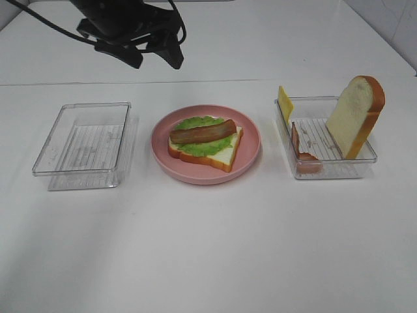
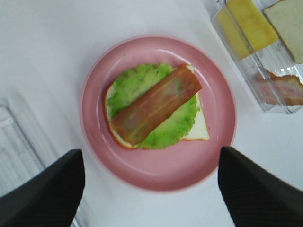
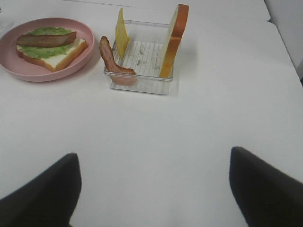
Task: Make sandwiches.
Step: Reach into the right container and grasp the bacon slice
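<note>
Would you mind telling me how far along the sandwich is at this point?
Done: the bottom bread slice lies on the pink plate with lettuce and one bacon strip on top. In hand: nothing; the left gripper hangs open over the plate, the right gripper is open too. Left: the cheese slice, second bacon strip and second bread slice wait in the right tray.

I seem to be at a robotics lab bench, not a kitchen. My plain white table (image 1: 208, 248) holds a toy sandwich (image 1: 203, 132) on a pink plate (image 1: 202, 177) and clear plastic trays (image 1: 81, 180).
</note>
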Robot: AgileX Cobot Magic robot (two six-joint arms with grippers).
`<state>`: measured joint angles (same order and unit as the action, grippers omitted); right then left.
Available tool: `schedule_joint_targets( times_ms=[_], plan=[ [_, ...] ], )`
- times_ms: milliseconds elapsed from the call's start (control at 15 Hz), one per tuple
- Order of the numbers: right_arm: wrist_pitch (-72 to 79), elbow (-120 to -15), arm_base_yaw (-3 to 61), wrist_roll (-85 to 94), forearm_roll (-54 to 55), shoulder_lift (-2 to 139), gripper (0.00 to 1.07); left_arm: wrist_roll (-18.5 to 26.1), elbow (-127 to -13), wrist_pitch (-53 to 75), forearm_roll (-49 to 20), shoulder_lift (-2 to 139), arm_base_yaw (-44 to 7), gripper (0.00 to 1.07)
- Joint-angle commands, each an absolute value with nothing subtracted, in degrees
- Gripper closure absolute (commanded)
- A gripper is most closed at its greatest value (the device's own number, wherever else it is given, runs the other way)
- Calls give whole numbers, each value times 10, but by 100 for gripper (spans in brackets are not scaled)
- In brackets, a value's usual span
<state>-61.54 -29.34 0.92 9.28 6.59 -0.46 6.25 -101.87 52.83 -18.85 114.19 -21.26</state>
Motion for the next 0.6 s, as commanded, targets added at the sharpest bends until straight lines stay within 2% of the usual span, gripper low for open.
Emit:
schedule_joint_targets(
  times_ms=[67,200,333,467,600],
  plan=[
    [-610,-290,6,93,65,-11,27,-15,-1022,643,-138,1083,-213,32],
    [-610,-290,6,93,65,-11,27,-24,-1020,687,-127,1055,-213,32],
    [-610,-290,6,93,65,-11,27,-56,-1012,739,-80,1023,-213,32],
    [-610,-290,6,93,65,-11,27,-73,-973,739,-57,980,-213,32],
    [-610,-290,6,93,65,-11,27,-79,-875,739,-27,905,-213,32]
  ],
)
